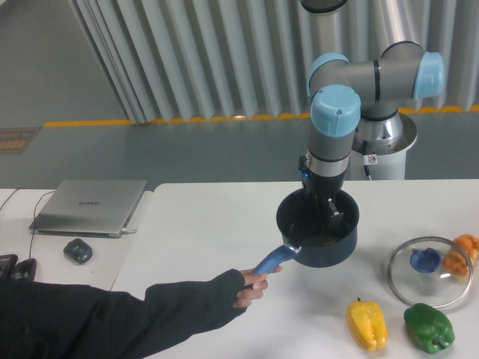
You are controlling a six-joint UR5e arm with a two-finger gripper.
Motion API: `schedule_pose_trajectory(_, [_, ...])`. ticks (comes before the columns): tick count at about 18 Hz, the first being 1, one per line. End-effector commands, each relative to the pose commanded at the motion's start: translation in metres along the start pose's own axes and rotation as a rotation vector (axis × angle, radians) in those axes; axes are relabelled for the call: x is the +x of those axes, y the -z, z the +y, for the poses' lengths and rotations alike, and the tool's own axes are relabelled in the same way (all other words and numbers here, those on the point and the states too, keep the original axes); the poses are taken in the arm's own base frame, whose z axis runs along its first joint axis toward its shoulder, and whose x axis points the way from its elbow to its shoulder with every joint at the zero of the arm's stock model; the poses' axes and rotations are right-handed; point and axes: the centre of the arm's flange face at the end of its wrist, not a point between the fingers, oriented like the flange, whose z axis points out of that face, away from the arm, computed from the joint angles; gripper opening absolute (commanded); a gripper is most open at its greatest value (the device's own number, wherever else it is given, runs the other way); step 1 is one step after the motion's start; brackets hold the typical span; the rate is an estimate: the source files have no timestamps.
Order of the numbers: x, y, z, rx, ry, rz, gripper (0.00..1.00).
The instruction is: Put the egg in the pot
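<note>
The dark navy pot (318, 238) is held up above the white table, its blue handle (273, 259) pointing to the front left. A person's hand (251, 283) grips the end of that handle. My gripper (330, 214) reaches straight down into the pot's mouth, fingers apart and holding nothing. Only a dim brown-orange sliver of the egg (327, 241) shows low inside the pot, near the front wall and below the fingers. The rest of the egg is hidden by the rim.
A glass lid with a blue knob (428, 262) lies to the right, with a lumpy orange thing (462, 250) behind it. A yellow pepper (367, 324) and a green pepper (429, 327) sit at the front right. A laptop (90, 206) and a mouse (78, 250) are at the left.
</note>
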Motion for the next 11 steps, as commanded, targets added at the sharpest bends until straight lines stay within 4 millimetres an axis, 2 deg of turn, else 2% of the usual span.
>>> schedule_pose_trajectory(1, [0.000, 0.002, 0.001, 0.001, -0.001, -0.003, 1.00])
schedule_pose_trajectory(11, [0.003, 0.014, 0.004, 0.010, -0.029, -0.025, 1.00])
